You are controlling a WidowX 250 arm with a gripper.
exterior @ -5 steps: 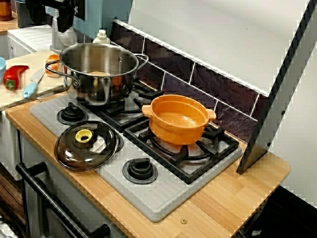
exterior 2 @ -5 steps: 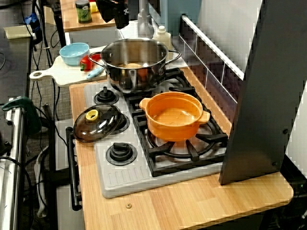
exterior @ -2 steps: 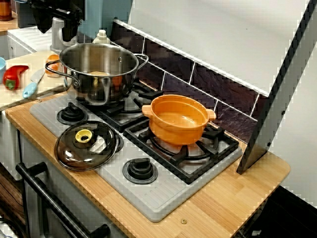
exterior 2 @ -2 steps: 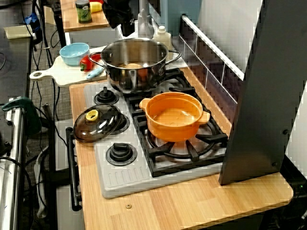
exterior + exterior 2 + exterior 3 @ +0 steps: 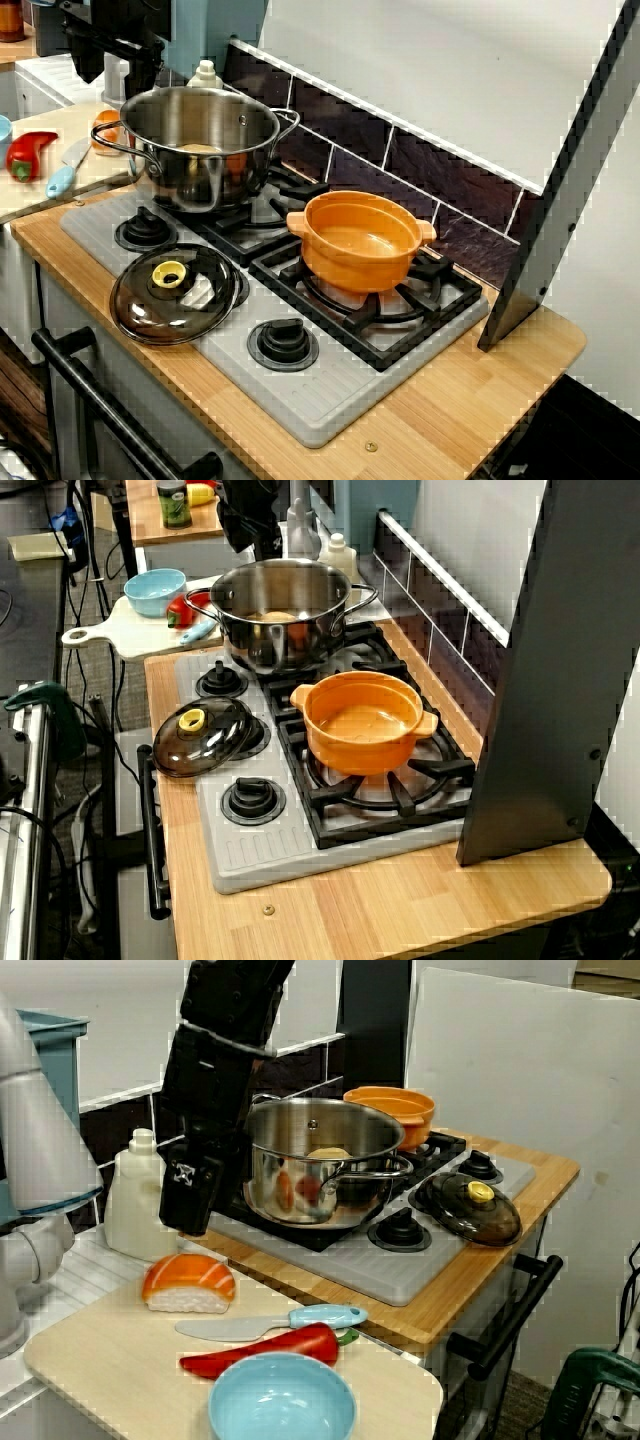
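Note:
My black gripper (image 5: 188, 1222) hangs left of the steel pot (image 5: 320, 1165), just above a piece of salmon sushi (image 5: 188, 1282) on the cutting board (image 5: 90, 1370). In the front view of the stove the gripper (image 5: 115, 72) shows two dark fingers with a gap between them, open and holding nothing. From the high view it (image 5: 248, 542) sits behind the pot's far rim. The pot (image 5: 200, 140) holds a pale item (image 5: 328, 1153). The sushi is not touched.
A white bottle (image 5: 135, 1200) stands close behind the gripper. On the board lie a blue-handled knife (image 5: 320, 1317), a red pepper (image 5: 270, 1350) and a blue bowl (image 5: 282, 1400). An orange pot (image 5: 360, 240) sits on the right burner, a glass lid (image 5: 175, 290) at the stove's front.
The gripper has come down from above the pot's far side toward the cutting board. Pots, lid and board items have not moved.

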